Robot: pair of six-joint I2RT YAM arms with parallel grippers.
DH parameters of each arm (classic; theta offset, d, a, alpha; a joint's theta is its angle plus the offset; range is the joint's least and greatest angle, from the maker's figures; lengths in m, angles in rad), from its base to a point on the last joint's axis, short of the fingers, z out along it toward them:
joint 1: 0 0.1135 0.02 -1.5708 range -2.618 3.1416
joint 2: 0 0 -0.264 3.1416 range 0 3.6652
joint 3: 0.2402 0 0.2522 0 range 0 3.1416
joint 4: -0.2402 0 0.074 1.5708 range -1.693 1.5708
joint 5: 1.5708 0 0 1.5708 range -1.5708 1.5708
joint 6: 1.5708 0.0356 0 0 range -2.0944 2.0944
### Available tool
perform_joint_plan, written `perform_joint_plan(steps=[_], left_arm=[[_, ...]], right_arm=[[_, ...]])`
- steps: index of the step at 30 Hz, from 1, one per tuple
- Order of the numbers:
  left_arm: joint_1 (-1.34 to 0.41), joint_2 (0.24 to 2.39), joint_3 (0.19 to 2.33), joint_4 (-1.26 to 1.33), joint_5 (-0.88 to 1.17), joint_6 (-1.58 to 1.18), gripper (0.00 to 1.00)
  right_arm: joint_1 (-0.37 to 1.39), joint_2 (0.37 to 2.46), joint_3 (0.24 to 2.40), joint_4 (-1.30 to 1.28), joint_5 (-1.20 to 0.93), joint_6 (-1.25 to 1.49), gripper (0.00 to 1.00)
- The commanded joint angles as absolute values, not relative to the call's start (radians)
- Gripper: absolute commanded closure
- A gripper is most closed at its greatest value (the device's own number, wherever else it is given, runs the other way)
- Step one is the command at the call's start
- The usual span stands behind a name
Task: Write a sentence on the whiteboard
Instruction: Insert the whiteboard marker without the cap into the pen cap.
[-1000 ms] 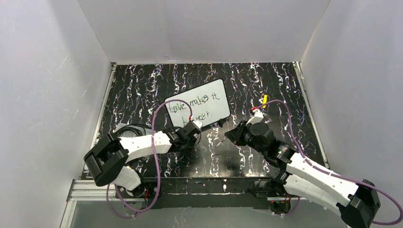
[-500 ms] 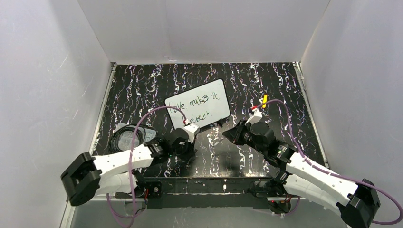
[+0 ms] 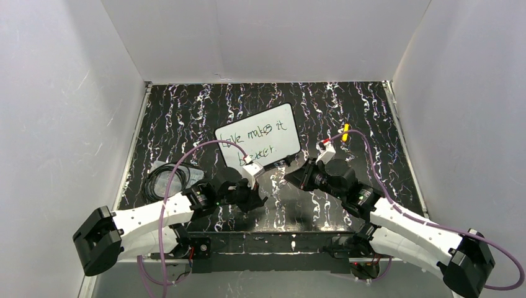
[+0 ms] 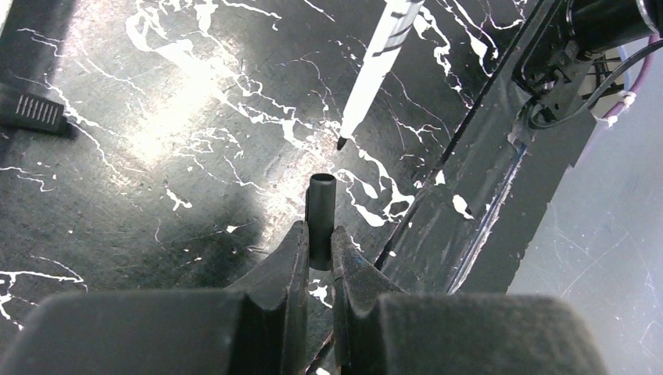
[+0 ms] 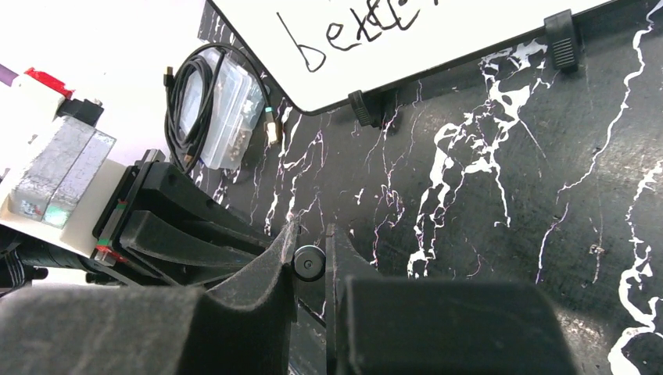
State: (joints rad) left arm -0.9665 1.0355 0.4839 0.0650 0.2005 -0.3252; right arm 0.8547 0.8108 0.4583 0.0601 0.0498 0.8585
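The whiteboard [image 3: 289, 144] lies tilted at mid-table with "Love makes it better." handwritten on it; its near edge [image 5: 438, 39] shows in the right wrist view. My left gripper [image 3: 255, 197] [image 4: 319, 242] is shut on a short black pen cap [image 4: 321, 207], whose open end points away from the fingers. A white pen [image 4: 379, 62] with a black tip points at the cap from just beyond it. My right gripper [image 3: 293, 177] [image 5: 310, 234] is shut on that pen, seen end-on as a round black butt [image 5: 308, 263]. The two grippers face each other near the table's front.
A coiled black cable on a clear plastic box [image 3: 169, 177] [image 5: 223, 101] lies at the left. A black clip foot [image 4: 31, 113] of the board shows at the left. The table's front rail [image 4: 485, 180] runs just to the right of the cap. White walls enclose the table.
My left gripper has drawn back from the whiteboard's near edge toward the table's front and turned toward the right gripper. The right gripper has shifted slightly left toward it.
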Motion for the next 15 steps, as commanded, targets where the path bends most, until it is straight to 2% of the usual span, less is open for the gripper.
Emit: perform_joint_plan(steps=[1, 15], left_arm=[[-0.975, 1.013, 0.483, 0.081, 0.242, -0.301, 1.0], [-0.979, 1.001, 0.477, 0.081, 0.252, -0.293, 1.0]], right_arm=[[0.854, 0.821, 0.453, 0.133, 0.019, 0.869, 0.99], [0.855, 0.774, 0.436, 0.121, 0.043, 0.872, 0.99]])
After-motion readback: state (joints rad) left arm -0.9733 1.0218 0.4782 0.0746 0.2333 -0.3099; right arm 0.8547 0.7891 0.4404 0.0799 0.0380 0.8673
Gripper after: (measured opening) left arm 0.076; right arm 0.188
